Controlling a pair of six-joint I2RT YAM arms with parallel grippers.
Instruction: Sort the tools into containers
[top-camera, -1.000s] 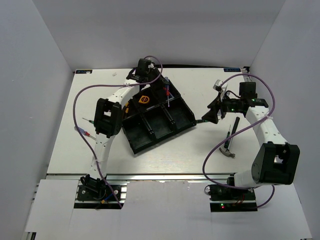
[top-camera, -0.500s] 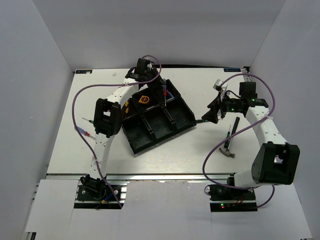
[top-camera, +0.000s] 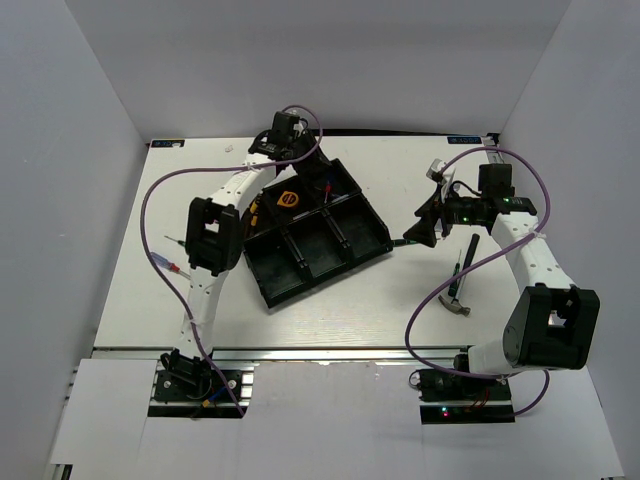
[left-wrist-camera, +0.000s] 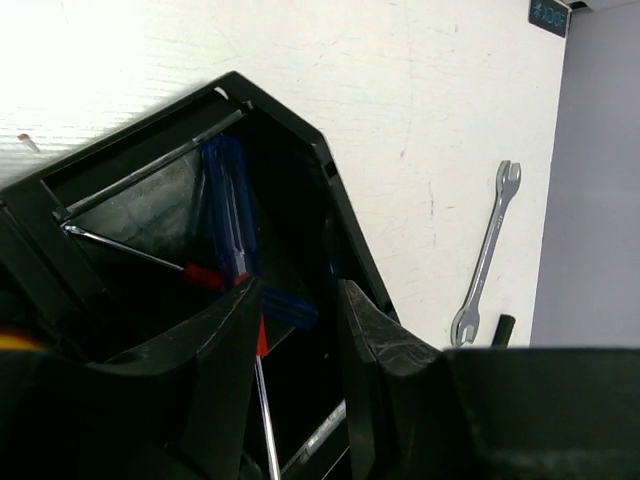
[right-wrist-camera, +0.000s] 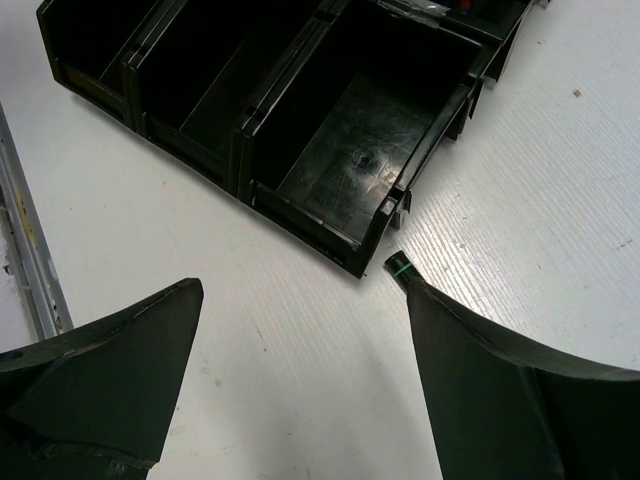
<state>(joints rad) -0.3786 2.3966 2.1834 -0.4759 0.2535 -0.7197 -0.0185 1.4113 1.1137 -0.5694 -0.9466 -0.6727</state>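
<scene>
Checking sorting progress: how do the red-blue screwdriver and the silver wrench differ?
The red-blue screwdriver sits inside a compartment of the black tray; the silver wrench lies on the white table, outside it. The screwdriver has a blue-and-red handle; the wrench is bare metal throughout. Both are slim hand tools, and neither is gripped.

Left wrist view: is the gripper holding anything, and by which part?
Nothing. The left gripper is open over the tray; the red-blue screwdriver lies loose in the compartment below.
</scene>
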